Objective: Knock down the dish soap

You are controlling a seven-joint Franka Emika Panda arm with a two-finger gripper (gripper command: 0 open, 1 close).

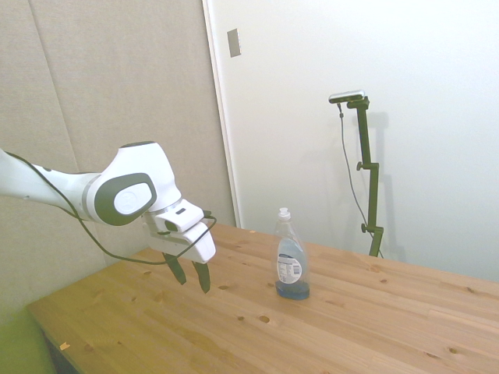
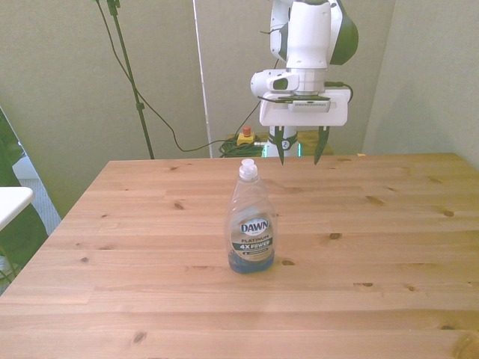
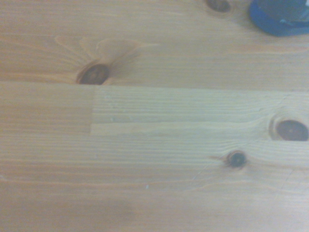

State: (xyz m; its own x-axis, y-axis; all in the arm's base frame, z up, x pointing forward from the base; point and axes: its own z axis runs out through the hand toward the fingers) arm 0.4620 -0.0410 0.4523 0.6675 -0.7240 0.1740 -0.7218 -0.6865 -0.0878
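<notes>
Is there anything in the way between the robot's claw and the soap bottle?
No. Between the gripper and the dish soap the side view shows only bare wooden table.

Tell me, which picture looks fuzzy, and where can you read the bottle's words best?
The wrist view is soft and fuzzy: the table grain smears, and the dish soap is just a blue blob. The front view is sharp, so the label reads clearly there. The side view is paler.

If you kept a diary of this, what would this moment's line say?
dish soap: upright, untouched | gripper: open, in the air behind bottle, no contact | table: wood
</notes>
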